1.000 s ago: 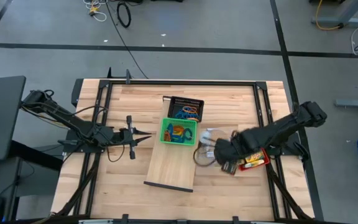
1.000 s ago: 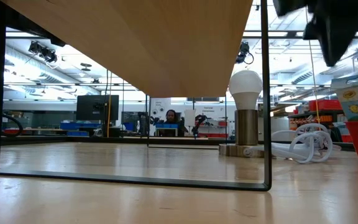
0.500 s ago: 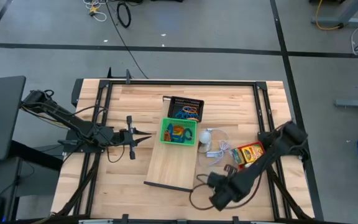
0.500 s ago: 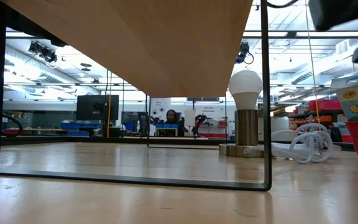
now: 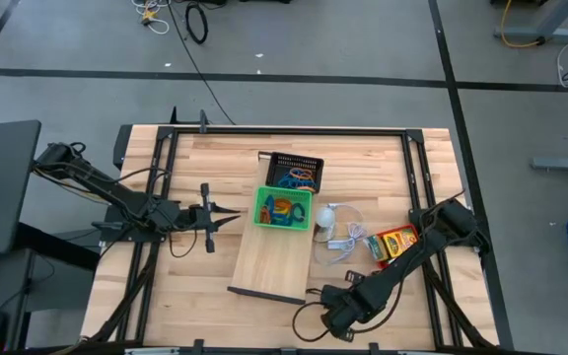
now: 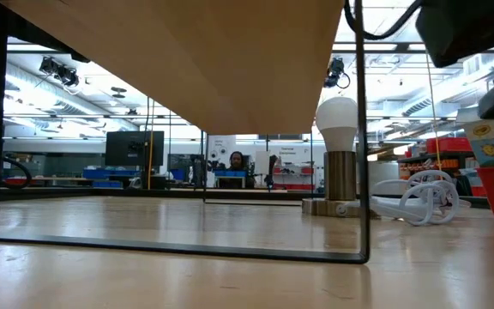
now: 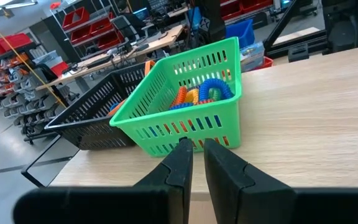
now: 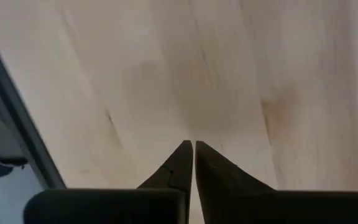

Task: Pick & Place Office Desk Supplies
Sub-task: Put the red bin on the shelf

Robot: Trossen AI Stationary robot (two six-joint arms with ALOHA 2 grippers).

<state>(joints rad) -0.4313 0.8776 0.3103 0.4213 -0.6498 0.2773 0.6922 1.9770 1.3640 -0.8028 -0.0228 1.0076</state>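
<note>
From above, the left hand (image 5: 237,215) hangs over the left half of the bench (image 5: 215,158), its fingers drawn nearly together on nothing. The right hand (image 5: 329,326) sits low near the bench's front edge, right of centre, also pinched shut and empty. The loop-shaped bands (image 5: 285,210) lie heaped in the green tray (image 5: 261,209) near mid-bench, more in the black tray (image 5: 276,161) just behind it. A yellow card box (image 5: 394,243) rests toward the right edge, beside a white bulb (image 5: 325,217) with a pale cord.

At bench level, the bulb (image 6: 339,120) stands on its metal base, and a card box (image 6: 493,137) at the right shows crayon-style print, too cut off to read surely.

The left wrist view shows blue and orange coiled bands (image 7: 205,94) inside the green tray (image 7: 185,124). They look light, springy and apt to snag on each other; pinching one strand across its loop should serve. The card box is light, stiff and crushable, so flat faces suit.

The right wrist view shows only bare wood under closed fingertips (image 8: 183,157).
</note>
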